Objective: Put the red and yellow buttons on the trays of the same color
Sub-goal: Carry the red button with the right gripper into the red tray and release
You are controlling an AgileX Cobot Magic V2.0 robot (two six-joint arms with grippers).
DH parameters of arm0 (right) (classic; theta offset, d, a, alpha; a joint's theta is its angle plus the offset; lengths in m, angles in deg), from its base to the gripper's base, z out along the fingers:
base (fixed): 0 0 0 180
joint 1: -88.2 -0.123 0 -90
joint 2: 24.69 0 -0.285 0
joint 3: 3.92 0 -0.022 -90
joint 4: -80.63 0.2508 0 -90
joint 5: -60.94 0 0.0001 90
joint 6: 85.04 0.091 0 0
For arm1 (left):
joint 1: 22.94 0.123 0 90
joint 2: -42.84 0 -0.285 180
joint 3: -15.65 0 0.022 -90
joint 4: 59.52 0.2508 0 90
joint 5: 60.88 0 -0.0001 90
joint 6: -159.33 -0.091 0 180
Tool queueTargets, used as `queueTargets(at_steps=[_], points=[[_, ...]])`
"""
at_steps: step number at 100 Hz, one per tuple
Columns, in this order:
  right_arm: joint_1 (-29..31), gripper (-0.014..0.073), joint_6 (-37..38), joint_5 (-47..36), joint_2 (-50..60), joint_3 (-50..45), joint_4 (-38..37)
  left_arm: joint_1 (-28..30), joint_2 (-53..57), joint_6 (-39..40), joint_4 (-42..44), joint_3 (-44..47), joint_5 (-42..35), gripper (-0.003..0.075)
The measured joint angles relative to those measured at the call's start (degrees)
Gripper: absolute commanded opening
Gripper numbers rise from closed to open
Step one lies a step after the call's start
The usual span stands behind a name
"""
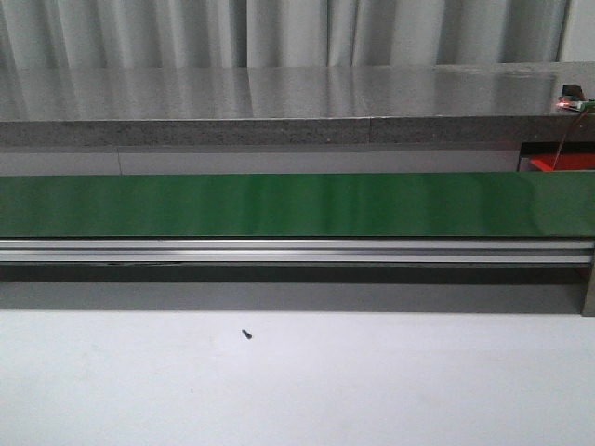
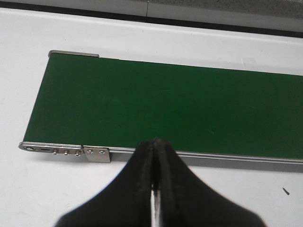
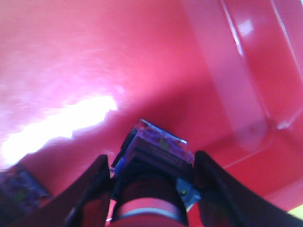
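Flanking a red button (image 3: 154, 177) over red tray (image 3: 94, 61): right claw (image 3: 154, 189).

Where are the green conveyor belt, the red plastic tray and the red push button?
Green conveyor belt (image 1: 279, 204): front view, mid-surface.
Red plastic tray (image 3: 94, 56): right wrist view, bare floor.
Red push button (image 3: 158, 156): right wrist view, its body.

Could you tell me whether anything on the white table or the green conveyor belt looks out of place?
One thing: a small dark screw-like speck lies loose on the white table, in front of the green conveyor belt. The belt itself is bare and looks undamaged.
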Motion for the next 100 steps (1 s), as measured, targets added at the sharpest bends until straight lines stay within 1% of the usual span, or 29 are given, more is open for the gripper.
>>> queueTargets(at_steps=[8, 16, 40, 66, 71, 78, 82, 85, 87, 89, 91, 93, 94, 100], points=[[0.5, 0.0530, 0.0, 0.0, -0.6, 0.0, 0.0, 0.0, 0.0, 0.0, 0.0, 0.0, 0.0, -0.0020], [0.8, 0.0575, 0.0, 0.1, -0.7, 0.4, 0.0, 0.0, 0.0, 0.0, 0.0, 0.0, 0.0, -0.0020], [1.0, 0.0575, 0.0, 0.9, -0.3, 3.4, 1.8, 0.0, 0.0, 0.0, 0.0, 0.0, 0.0, -0.0020], [1.0, 0.0564, 0.0, 3.3, 3.8, 3.9, 2.6, 0.0, 0.0, 0.0, 0.0, 0.0, -0.3, -0.0020], [1.0, 0.0528, 0.0, 3.7, 4.7, 3.9, 2.9, 0.0, 0.0, 0.0, 0.0, 0.0, -0.4, -0.0020], [1.0, 0.0437, 0.0, 4.4, 6.2, 3.9, 3.2, 0.0, 0.0, 0.0, 0.0, 0.0, -0.4, -0.0020], [1.0, 0.0349, 0.0, 5.0, 7.2, 3.9, 3.5, 0.0, 0.0, 0.0, 0.0, 0.0, -0.4, -0.0020], [1.0, 0.0306, 0.0, 5.3, 7.8, 3.9, 3.8, 0.0, 0.0, 0.0, 0.0, 0.0, -0.4, -0.0020], [1.0, 0.0260, 0.0, 5.5, 8.3, 3.9, 4.0, 0.0, 0.0, 0.0, 0.1, 0.0, -0.4, -0.0020], [1.0, 0.0195, 0.0, 5.8, 8.8, 3.9, 4.3, 0.0, 0.0, 0.0, 0.1, 0.0, -0.5, -0.0020], [1.0, 0.0161, 0.0, 5.9, 9.3, 3.9, 4.4, 0.0, 0.0, 0.0, 0.2, 0.0, -0.5, -0.0020], [1.0, 0.0094, 0.0, 6.2, 9.7, 3.9, 4.5, 0.0, 0.0, 0.0, 0.3, 0.0, -0.5, -0.0020], [1.0, 0.0094, 0.0, 6.2, 9.9, 3.9, 4.7, 0.0, 0.0, 0.0, 0.5, 0.0, -0.5, -0.0020], [1.0, -0.0061, 0.0, 6.6, 11.3, 3.9, 5.1, 0.0, 0.0, 0.0, 0.6, 0.0, -0.6, -0.0020]])
